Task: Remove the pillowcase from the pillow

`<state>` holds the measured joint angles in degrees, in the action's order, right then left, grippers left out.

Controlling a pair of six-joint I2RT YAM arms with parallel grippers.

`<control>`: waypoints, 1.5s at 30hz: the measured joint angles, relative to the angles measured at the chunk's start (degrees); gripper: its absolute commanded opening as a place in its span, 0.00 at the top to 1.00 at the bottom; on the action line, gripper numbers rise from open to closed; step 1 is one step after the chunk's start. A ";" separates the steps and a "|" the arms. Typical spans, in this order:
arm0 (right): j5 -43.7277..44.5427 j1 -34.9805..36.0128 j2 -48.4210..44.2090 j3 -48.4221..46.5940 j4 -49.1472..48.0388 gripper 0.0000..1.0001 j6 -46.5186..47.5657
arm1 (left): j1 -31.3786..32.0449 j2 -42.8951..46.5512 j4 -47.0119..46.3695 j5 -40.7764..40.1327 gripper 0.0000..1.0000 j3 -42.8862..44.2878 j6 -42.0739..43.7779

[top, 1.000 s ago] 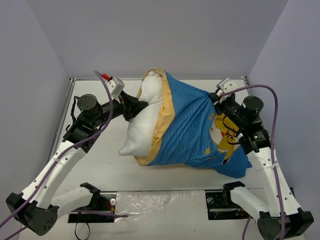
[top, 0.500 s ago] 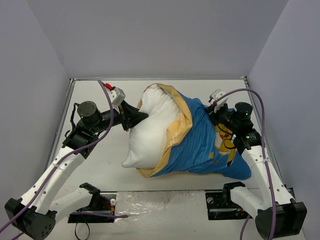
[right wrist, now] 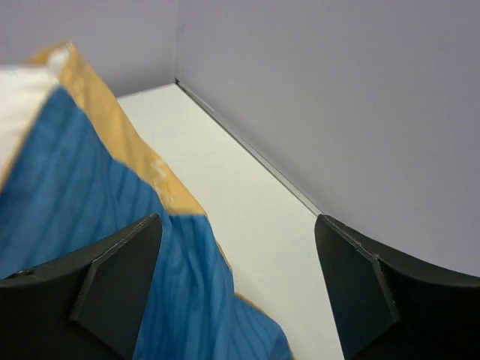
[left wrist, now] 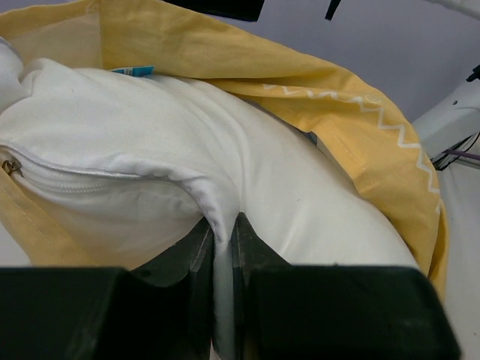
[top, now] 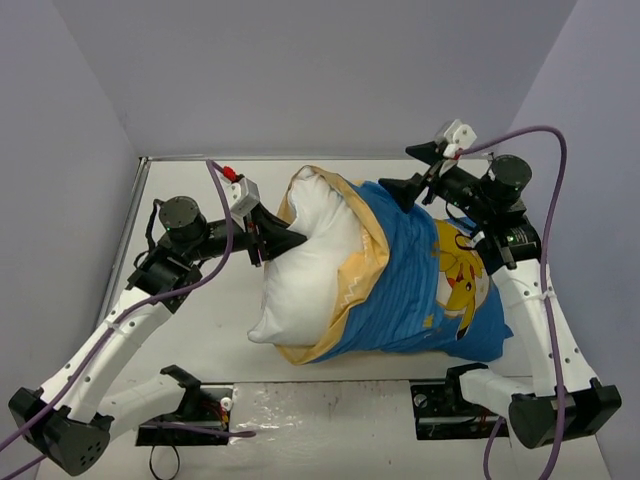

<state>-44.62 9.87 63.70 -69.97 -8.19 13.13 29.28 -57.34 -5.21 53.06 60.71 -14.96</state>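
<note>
The white pillow (top: 305,270) lies mid-table, its left half bare and its right half inside the pillowcase (top: 405,290). The pillowcase is blue pinstriped with a yellow cartoon, and its mustard inner side is turned out along the opening. My left gripper (top: 297,241) is shut on a pinched fold of the pillow (left wrist: 112,135) at its left side, the fold clamped at the left gripper (left wrist: 223,226). The yellow pillowcase (left wrist: 337,105) edge arcs behind it. My right gripper (top: 412,170) hangs open above the pillowcase's far edge. Seen from its wrist, the right gripper (right wrist: 236,221) holds nothing over the pillowcase (right wrist: 82,202).
Grey walls enclose the white table (top: 200,330) on three sides, and the far wall seam runs close behind the right gripper. A small blue tag (left wrist: 131,71) shows on the pillow near the opening. Purple cables loop above both arms.
My right gripper has let go of the pillowcase, opened, and risen toward the back. The pillowcase has slumped flatter over the pillow. My left gripper kept its grip and shifted slightly toward the front.
</note>
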 measured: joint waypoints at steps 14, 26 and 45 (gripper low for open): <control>0.50 8.28 7.74 -6.25 -6.99 0.14 -26.45 | 1.92 -1.18 4.61 -1.75 0.98 0.61 4.33; 7.45 16.02 10.56 -10.82 3.58 0.29 -16.35 | 5.92 -4.98 6.69 -4.92 0.98 3.74 6.95; 31.80 22.38 19.37 -17.46 11.61 1.00 -1.79 | 8.81 -7.15 11.72 -7.45 0.98 8.61 10.54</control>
<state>-12.82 32.25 83.07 -87.44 3.42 11.33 38.09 -64.49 6.50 45.60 69.32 -4.43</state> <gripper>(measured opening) 0.004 0.093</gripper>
